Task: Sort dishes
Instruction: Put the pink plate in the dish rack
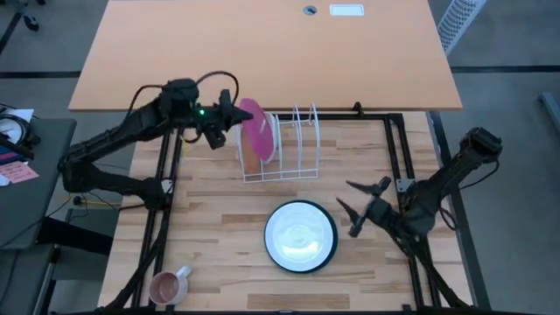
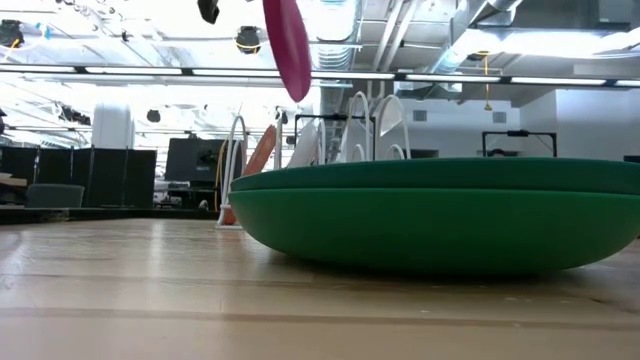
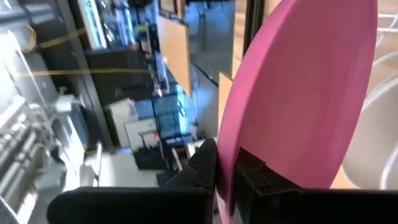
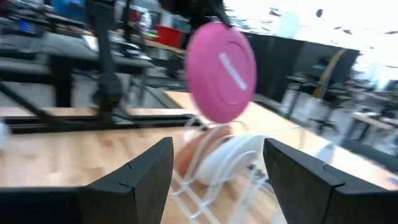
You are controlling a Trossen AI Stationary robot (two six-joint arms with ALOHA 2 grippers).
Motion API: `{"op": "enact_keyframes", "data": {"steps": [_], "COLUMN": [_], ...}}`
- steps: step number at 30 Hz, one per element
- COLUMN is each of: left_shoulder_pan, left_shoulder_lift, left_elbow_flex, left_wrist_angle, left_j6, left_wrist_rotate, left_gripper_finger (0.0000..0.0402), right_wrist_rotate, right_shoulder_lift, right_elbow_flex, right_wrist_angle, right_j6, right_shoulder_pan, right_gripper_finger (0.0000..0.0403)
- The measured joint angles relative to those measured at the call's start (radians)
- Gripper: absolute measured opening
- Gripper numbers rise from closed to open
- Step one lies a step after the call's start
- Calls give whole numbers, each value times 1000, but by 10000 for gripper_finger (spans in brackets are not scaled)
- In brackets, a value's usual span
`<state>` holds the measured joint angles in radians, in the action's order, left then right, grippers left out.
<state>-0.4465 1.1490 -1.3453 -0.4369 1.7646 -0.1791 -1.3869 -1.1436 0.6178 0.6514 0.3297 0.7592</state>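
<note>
Plate [image 1: 256, 129] above rack [image 1: 293, 150], edge-on

**Two dark arms, black from base to fingertip**

Both arms are matte black, built of slim tubular links joined by bulkier rounded housings. The left arm [image 1: 131, 131] carries a small green light near its wrist and a looping black cable (arching over the top). The right arm [image 1: 446, 179] ends in angular, flat-faced black fingers [image 4: 134, 180].

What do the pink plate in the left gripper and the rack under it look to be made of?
The pink plate, clamped in the left gripper, looks like matte plastic or melamine: uniform colour, a thin rim and only one soft highlight. Glazed ceramic can't be ruled out. The rack looks like white-coated metal wire, going by its thin bent loops.
</note>
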Motion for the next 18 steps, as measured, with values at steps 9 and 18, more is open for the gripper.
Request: {"op": "enact_keyframes", "data": {"steps": [9,18], "left_shoulder_pan": [-130,-165], "left_shoulder_lift": [14,106], "left_elbow_flex": [0,0], "left_wrist_angle": [15,38], "left_j6": [80,180], "left_wrist_rotate": [-320,-319], "left_gripper_finger": [11,11], "right_wrist_rotate": [148,317], "right_shoulder_lift": [31,38], "right_elbow_flex": [0,0], "right_wrist_angle": [0,-1], "right_j6": [124,164], "right_shoulder_pan": [-243,-455], "right_gripper_finger": [255,255]}}
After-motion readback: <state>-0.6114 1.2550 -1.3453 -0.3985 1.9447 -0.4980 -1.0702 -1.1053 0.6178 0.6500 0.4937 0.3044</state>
